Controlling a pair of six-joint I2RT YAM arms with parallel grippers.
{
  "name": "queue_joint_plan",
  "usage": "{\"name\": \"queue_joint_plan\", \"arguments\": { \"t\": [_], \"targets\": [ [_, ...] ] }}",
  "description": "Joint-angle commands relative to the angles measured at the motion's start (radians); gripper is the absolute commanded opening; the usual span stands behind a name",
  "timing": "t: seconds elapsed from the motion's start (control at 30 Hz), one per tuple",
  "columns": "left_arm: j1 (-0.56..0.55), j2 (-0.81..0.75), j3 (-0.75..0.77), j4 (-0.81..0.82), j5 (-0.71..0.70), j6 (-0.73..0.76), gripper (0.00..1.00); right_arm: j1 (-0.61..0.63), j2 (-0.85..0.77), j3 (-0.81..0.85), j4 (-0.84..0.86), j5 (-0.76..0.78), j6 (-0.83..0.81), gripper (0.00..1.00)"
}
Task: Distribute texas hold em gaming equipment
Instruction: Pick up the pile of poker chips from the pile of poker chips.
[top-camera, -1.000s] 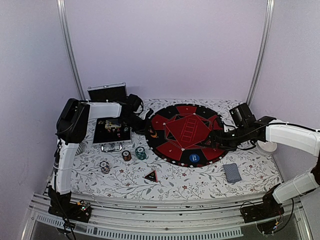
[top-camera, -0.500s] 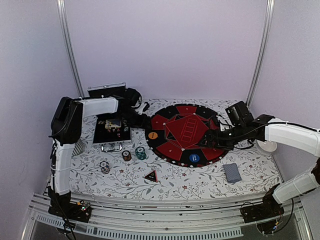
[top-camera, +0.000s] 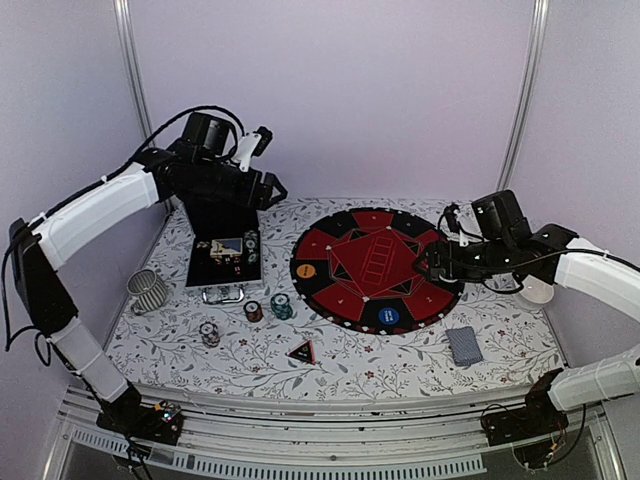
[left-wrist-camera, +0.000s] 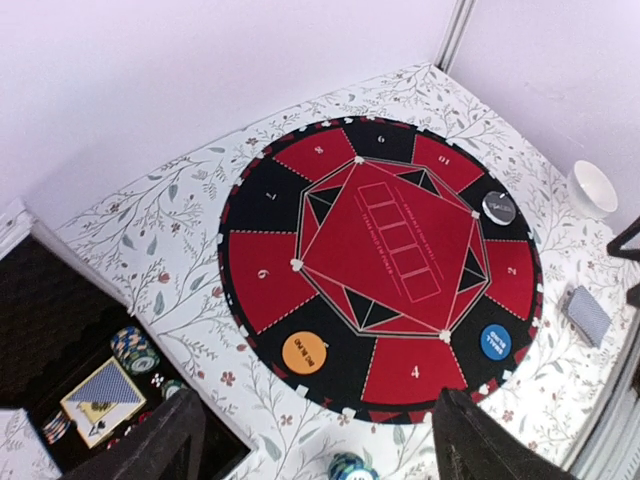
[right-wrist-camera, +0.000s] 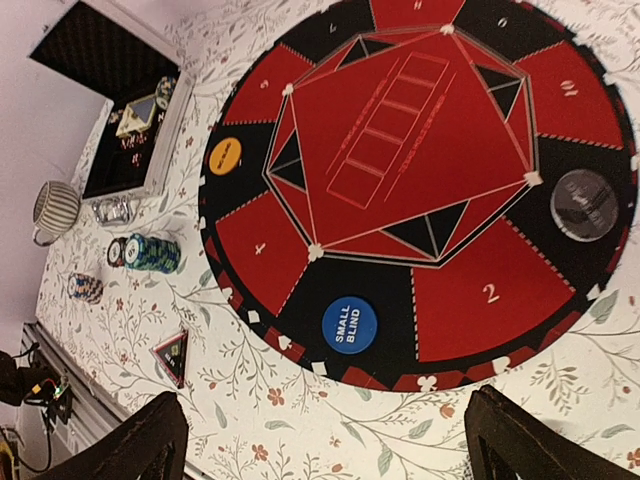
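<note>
On the mat (right-wrist-camera: 400, 140) lie three buttons (right-wrist-camera: 349, 325) — orange (left-wrist-camera: 305, 352), blue (left-wrist-camera: 495, 341), black (left-wrist-camera: 498, 207); left gripper (left-wrist-camera: 318, 400) and right gripper (right-wrist-camera: 325, 400) gape.

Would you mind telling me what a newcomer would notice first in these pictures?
The large round red-and-black mat in the middle of the floral table draws the eye first, with an orange button at its left edge and a blue button at its near edge. Left of it lies an open black case, and the left arm arches high over that side.
</note>
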Motion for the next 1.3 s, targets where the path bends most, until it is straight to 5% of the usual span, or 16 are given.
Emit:
{"name": "queue_joint_plan", "arguments": {
  "t": [0.0,0.3,0.57,0.8,0.97,1.27],
  "targets": [
    [0.001,-0.103,-0.16,-0.092,-0.088,-0.006,0.81,0.003,-0.101,0.028,-0.033,0.171,-0.028,0.99],
    [-0.001,-0.292,-0.384,-0.232,-0.1,-0.123,0.84,-0.003,-0.173,0.013,-0.045,0.17,-0.06,0.99],
    [-0.014,-0.231,-0.53,-0.186,-0.042,-0.165,0.91,-0.005,-0.126,-0.011,-0.033,0.135,-0.027,0.99],
    [-0.065,-0.169,-0.491,-0.102,-0.007,-0.093,0.82,-0.005,-0.099,-0.037,-0.028,0.13,-0.018,0.99],
    [-0.18,-0.158,-0.456,-0.001,0.011,0.042,0.98,-0.005,-0.068,-0.044,-0.014,0.125,-0.016,0.99],
    [-0.152,0.134,-0.268,-0.103,-0.115,-0.012,0.98,-0.005,-0.003,-0.037,-0.005,0.097,-0.016,0.99]
  ]
}}
